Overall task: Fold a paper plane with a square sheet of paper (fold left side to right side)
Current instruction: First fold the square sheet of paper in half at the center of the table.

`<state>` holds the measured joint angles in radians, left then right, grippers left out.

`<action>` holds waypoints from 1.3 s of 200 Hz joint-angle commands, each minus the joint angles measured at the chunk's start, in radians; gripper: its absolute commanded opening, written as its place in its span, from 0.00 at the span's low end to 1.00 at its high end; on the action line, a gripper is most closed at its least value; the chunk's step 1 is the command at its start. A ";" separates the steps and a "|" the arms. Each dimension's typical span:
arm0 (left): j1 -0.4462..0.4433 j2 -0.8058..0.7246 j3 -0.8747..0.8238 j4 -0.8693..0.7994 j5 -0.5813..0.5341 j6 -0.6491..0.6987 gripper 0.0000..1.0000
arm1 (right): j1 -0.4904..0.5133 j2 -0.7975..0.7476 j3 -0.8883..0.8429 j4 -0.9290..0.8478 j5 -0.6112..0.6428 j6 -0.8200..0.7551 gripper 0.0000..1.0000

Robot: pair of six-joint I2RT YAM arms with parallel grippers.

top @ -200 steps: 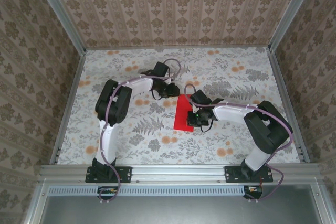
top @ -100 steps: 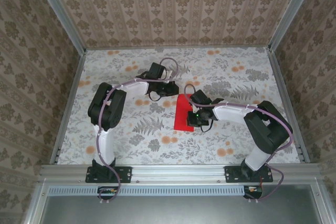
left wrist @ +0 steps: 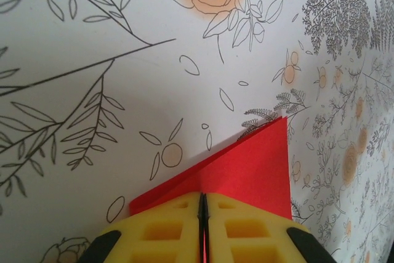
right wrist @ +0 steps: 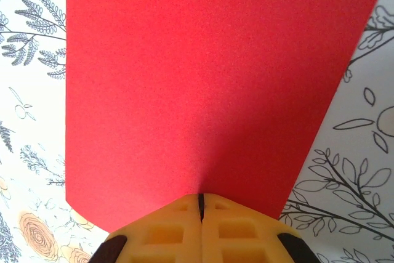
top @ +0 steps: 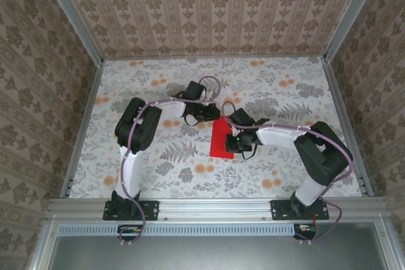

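The square sheet of paper (top: 221, 140) lies as a bright red upright rectangle in the middle of the floral tablecloth. My left gripper (top: 213, 114) is at its far left corner. In the left wrist view the yellow fingers (left wrist: 246, 226) are shut, with the red paper (left wrist: 252, 164) rising to their tips (left wrist: 203, 194) in two slanted faces and a red sliver showing in the slit between them. My right gripper (top: 239, 145) sits on the sheet's right side. Its jaws (right wrist: 201, 196) are shut, tips resting on the flat red paper (right wrist: 197, 78).
The floral tablecloth (top: 158, 156) covers the table, with patterned walls (top: 215, 11) at the back and on both sides. A metal rail (top: 215, 207) runs along the near edge, where both arm bases are bolted.
My left gripper has shifted right and a little nearer, onto the paper's far left corner, and its jaws have closed there. The right arm and the sheet stay put.
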<state>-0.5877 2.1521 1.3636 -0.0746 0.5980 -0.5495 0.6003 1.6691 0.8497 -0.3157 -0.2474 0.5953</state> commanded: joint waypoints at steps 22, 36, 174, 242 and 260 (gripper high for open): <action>0.024 0.046 0.027 -0.006 -0.093 -0.010 0.11 | -0.005 0.043 -0.038 -0.197 0.045 -0.033 0.06; 0.026 0.054 0.045 -0.022 -0.115 -0.004 0.11 | -0.005 0.042 -0.039 -0.198 0.045 -0.034 0.06; 0.048 -0.091 0.046 -0.099 -0.180 0.049 0.15 | -0.007 -0.059 -0.042 -0.065 -0.034 -0.021 0.11; -0.002 -0.309 -0.171 -0.090 -0.112 0.012 0.16 | -0.104 -0.308 -0.092 -0.007 0.040 -0.015 0.48; -0.022 -0.286 -0.186 -0.056 -0.083 -0.018 0.16 | -0.153 -0.330 -0.117 0.010 -0.002 0.003 0.54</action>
<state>-0.5831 1.8374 1.2163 -0.1524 0.4641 -0.5312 0.4976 1.3758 0.7731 -0.3191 -0.2390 0.5808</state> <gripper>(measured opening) 0.163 0.515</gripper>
